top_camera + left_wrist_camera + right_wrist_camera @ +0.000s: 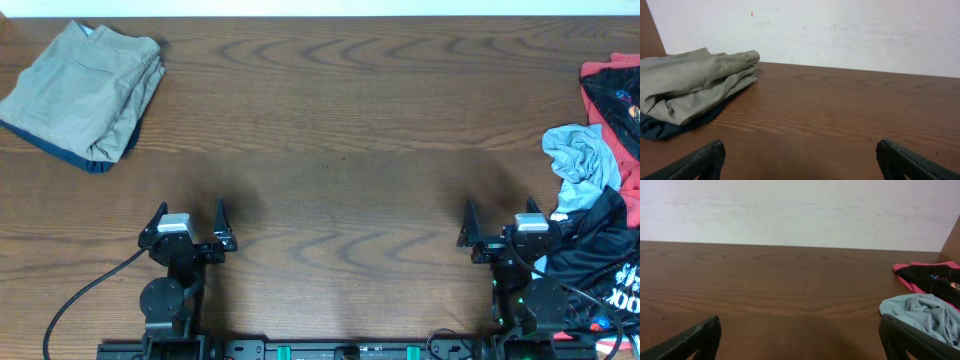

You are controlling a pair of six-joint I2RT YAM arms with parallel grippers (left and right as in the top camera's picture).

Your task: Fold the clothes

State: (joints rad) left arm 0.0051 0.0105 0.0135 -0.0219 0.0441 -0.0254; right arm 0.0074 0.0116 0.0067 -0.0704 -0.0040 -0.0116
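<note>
Only the overhead view takes in both heaps: folded khaki trousers (pixel 85 88) lying on a navy garment (pixel 97 163) at the desk's (pixel 340 120) far left corner; a red-and-black garment (pixel 612 95), a light blue garment (pixel 582 158) and a black garment (pixel 600 245) crumpled along its right edge; the left wrist view catches just the khaki stack, the right wrist view just the blue and red cloth; the left gripper (pixel 190 212) and right gripper (pixel 499 215) hover well above the desk by the near edge, pointing across the desk, jaws wide apart, holding nothing.
</note>
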